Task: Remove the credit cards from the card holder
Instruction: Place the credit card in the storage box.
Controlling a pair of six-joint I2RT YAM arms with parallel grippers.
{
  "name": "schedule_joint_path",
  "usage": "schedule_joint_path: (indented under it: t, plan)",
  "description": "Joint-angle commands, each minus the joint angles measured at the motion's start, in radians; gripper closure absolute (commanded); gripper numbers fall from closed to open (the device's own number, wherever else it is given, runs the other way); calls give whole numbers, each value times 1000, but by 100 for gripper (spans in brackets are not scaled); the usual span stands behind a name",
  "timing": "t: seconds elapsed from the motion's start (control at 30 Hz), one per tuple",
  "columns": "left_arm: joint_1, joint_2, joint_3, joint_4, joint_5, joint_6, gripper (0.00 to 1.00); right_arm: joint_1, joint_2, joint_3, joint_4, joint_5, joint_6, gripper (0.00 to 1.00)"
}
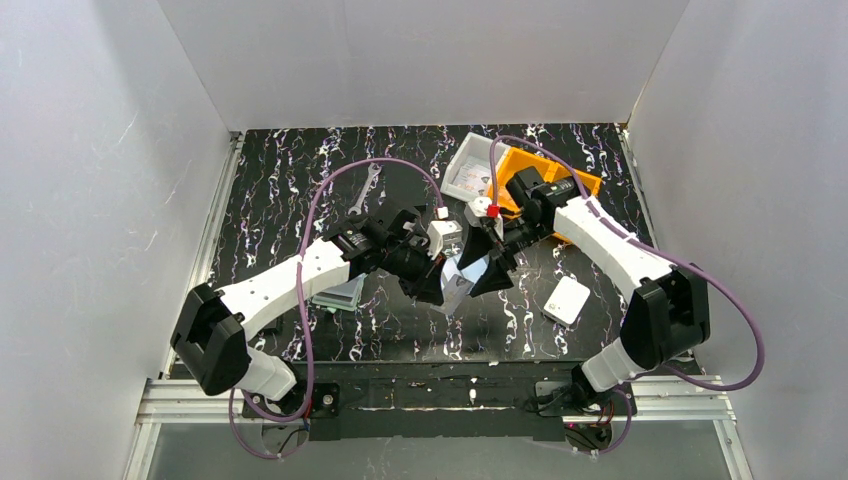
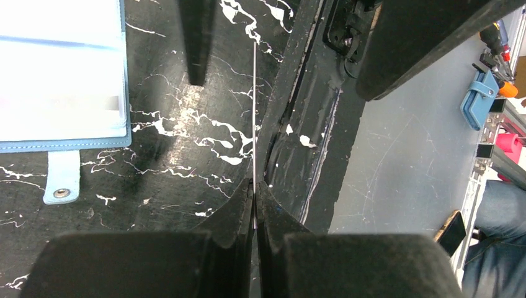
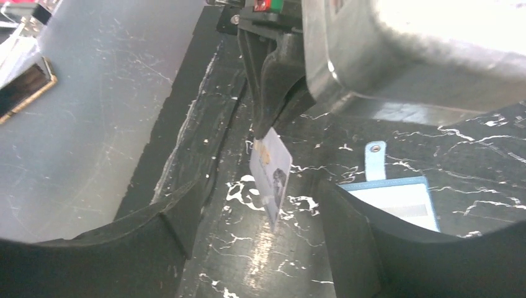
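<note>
No writing, number or brand can be read in any view.

The thin pale blue-grey plastic card (image 3: pixel 271 174), pinched by its upper end in the closed tips of the left claw (image 2: pixel 254 188) and hanging between the spread, untouching fingers of the right claw (image 3: pixel 263 217), shows a small portrait and a few rows of print on the face turned to the right claw, all too small to make out. The blue booklet-like folding card holder (image 2: pixel 62 74) with clear pockets, lying flat beside the left claw, carries only a blurred grey band across its pale panel, with no legible letters.
</note>
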Motion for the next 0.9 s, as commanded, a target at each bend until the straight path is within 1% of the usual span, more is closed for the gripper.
schedule_joint_path:
  t: [0.0,0.03,0.1,0.17,0.2,0.23,0.3,0.33,0.37,0.4,0.43,0.5,0.53,0.57,0.6,0.63,0.67,0.7,0.73,0.8,0.87]
  plan:
    - [-5,-26,24,0,-13,13,100,14,-63,-73,183,-47,218,29]
    - [-6,-32,14,16,-13,13,100,18,-77,-96,237,-45,275,36]
    - [-6,-43,1,46,-10,-23,100,26,-121,-148,365,-38,402,46]
    - [-6,-51,-13,73,-6,-41,100,31,-150,-195,470,-18,518,52]
    - [-5,-54,-19,85,-6,-49,100,31,-158,-209,502,-13,547,56]
    - [-6,-58,-25,96,-5,-57,100,31,-160,-216,513,-15,556,63]
    - [-6,-64,-39,116,-4,-72,100,31,-155,-212,507,-26,564,84]
    - [-6,-68,-48,127,-10,-83,100,31,-154,-207,500,-28,565,93]
    - [-6,-77,-58,140,-22,-98,97,31,-155,-201,493,-26,566,99]
    - [-5,-97,-73,163,-41,-120,91,29,-157,-196,489,-20,570,99]
    - [-4,-122,-98,196,-71,-145,83,23,-162,-193,496,-18,586,99]
    - [-1,-193,-184,300,-140,-226,64,-14,-175,-202,534,-36,638,99]
    - [6,-255,-239,370,-175,-279,54,-30,-184,-216,576,-55,687,99]
    - [12,-297,-298,464,-210,-329,42,-65,-196,-237,644,-81,750,99]
    - [21,-349,-364,550,-250,-387,25,-95,-213,-267,730,-112,841,99]
    - [27,-404,-427,640,-304,-438,12,-122,-232,-304,870,-146,963,99]
    - [30,-457,-487,708,-358,-493,3,-147,-253,-358,1047,-168,1117,99]
    - [36,-508,-549,782,-394,-545,2,-165,-278,-405,1222,-173,1289,99]
    - [41,-548,-607,849,-430,-601,2,-180,-285,-442,1337,-165,1436,99]
    - [50,-606,-708,979,-473,-712,2,-202,-280,-449,1358,-114,1495,99]
    - [57,-610,-775,1114,-465,-795,2,-216,-264,-439,1368,-34,1593,99]
